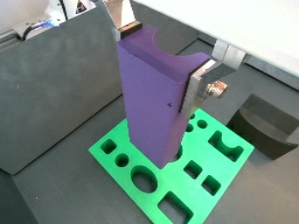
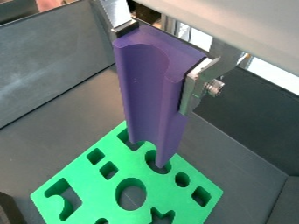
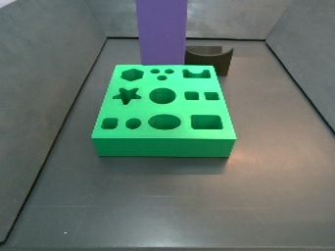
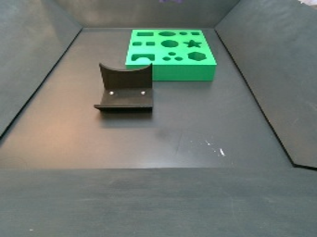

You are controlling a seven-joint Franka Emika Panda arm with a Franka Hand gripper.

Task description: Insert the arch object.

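Note:
My gripper (image 1: 162, 54) is shut on the arch object (image 1: 155, 96), a tall purple bar with a rounded concave notch along one face. It holds the bar upright by its upper end, as both wrist views show (image 2: 159, 57). The bar (image 2: 152, 96) hangs over the green board (image 1: 216, 171) with shaped holes. Its lower end is over the board's small holes; I cannot tell if it touches. In a side view the bar (image 3: 161, 29) stands over the board's far edge (image 3: 164, 137), near the arch-shaped hole (image 3: 198, 74). The gripper is out of both side views.
The dark fixture (image 4: 124, 88), a bracket with a curved top on a base plate, stands on the floor beside the board (image 4: 171, 51). It also shows behind the board in a side view (image 3: 210, 57) and in a wrist view (image 1: 267, 127). Grey walls enclose the floor.

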